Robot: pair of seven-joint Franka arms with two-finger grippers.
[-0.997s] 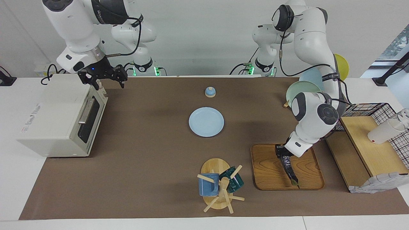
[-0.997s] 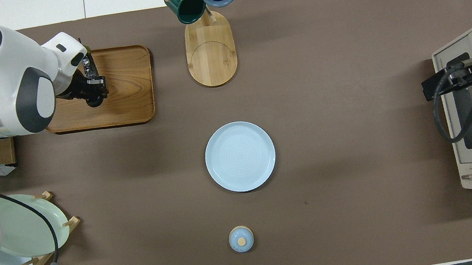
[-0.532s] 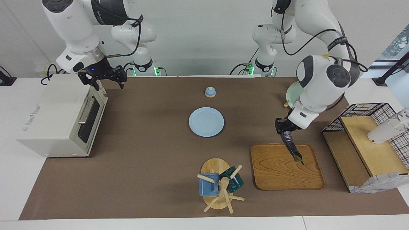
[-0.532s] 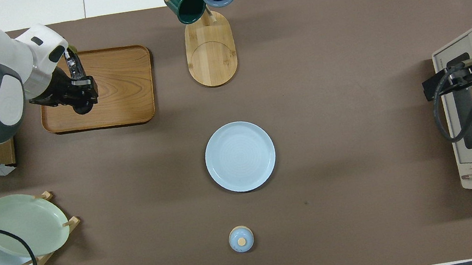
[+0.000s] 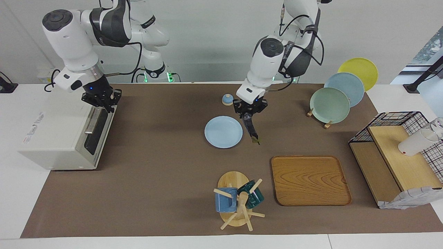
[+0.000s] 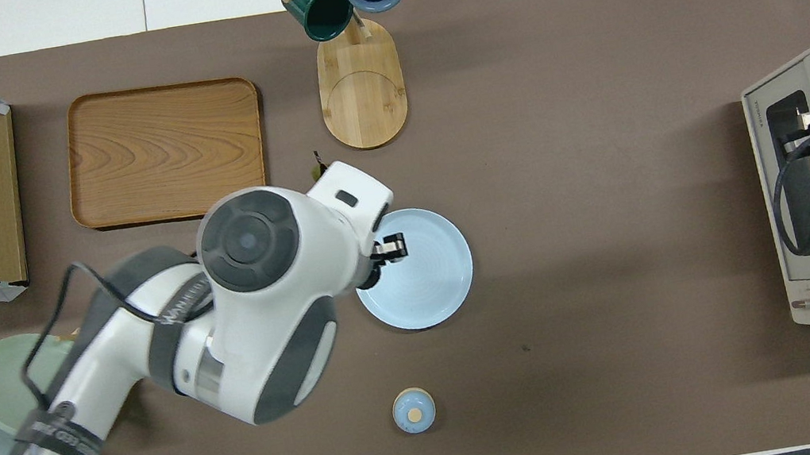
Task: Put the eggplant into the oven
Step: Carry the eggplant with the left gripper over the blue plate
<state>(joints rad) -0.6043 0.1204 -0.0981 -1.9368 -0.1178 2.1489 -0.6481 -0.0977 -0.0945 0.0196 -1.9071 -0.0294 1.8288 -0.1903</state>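
Eggplant (image 5: 251, 128) is held roughly level in my left gripper (image 5: 250, 110), whose fingers are clamped on the end opposite its stem, up in the air just beside the blue plate (image 5: 223, 131). My right gripper (image 5: 102, 102) sits at the top edge of the oven (image 5: 62, 131) door; I cannot tell whether it is open or closed.
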